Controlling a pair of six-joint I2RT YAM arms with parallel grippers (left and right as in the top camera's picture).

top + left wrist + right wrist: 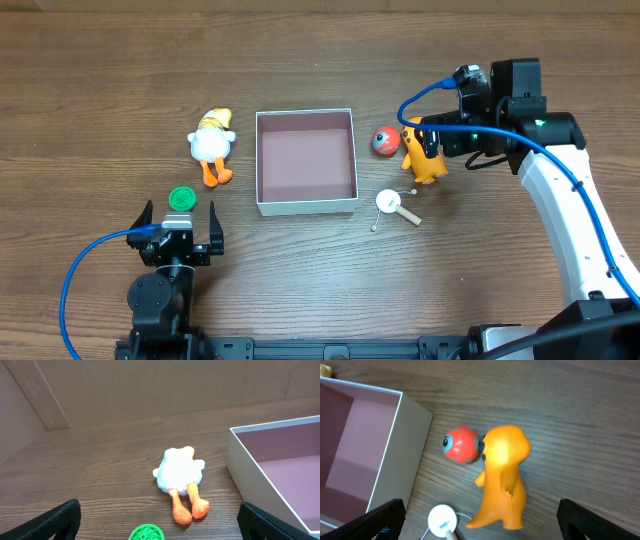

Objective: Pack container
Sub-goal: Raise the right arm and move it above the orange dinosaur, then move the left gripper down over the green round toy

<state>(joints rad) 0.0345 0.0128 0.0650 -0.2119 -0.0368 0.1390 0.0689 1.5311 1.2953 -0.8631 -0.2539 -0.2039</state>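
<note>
The container (pixel 262 160) is a shallow square box with white walls and a pinkish-brown inside, empty, at the table's middle; it also shows in the left wrist view (pixel 240 465) and right wrist view (pixel 412 425). A white duck with orange feet (pixel 212 145) (pixel 179 472) lies left of it, a green disc (pixel 182 199) (pixel 146 533) below the duck. Right of the box are a red ball (pixel 385 141) (pixel 461 444), an orange figure (pixel 424 160) (pixel 502 477) and a white round piece with a peg (pixel 393 206) (pixel 442 520). My right gripper (pixel 432 140) (pixel 480 522) is open above the orange figure. My left gripper (pixel 180 222) (pixel 160 522) is open and empty near the green disc.
The wooden table (pixel 320 60) runs past all the things. A blue cable (pixel 70 290) loops at the left arm, another runs along the right arm (pixel 560 165).
</note>
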